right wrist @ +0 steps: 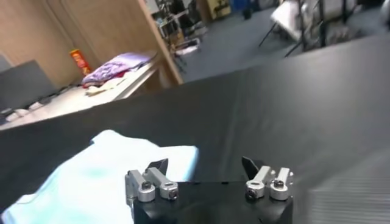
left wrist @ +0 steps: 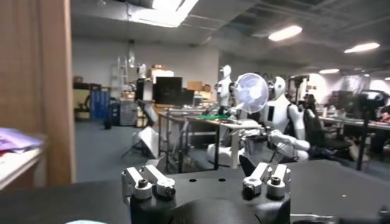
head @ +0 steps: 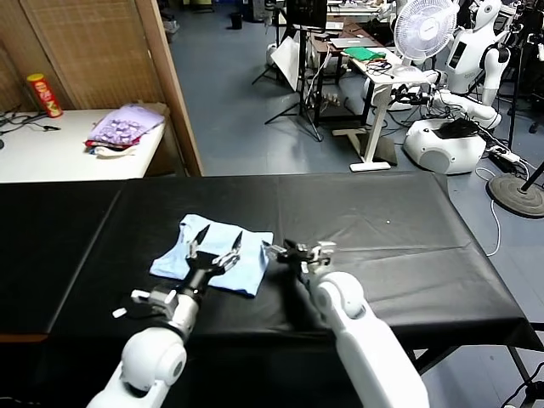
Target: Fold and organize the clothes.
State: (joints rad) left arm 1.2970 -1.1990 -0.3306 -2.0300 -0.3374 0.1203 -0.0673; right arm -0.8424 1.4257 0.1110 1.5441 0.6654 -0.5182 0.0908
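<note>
The clothes are one pale light-blue T-shirt (head: 223,257), folded into a small rectangle on the black table (head: 382,246), left of the middle. My left gripper (head: 219,236) hovers over the shirt, jaws spread wide and empty; in the left wrist view the left gripper (left wrist: 204,164) points across the table toward the room. My right gripper (head: 299,249) stands just off the shirt's right edge, open with nothing between its fingers. In the right wrist view the right gripper (right wrist: 204,164) shows the T-shirt (right wrist: 103,176) lying beside and ahead of one finger.
A purple patterned fabric pile (head: 126,127) and a red can (head: 44,95) sit on a white side table at the back left, beside a wooden partition (head: 174,85). Beyond the table are a fan (head: 422,30), desks and other robots (head: 476,51).
</note>
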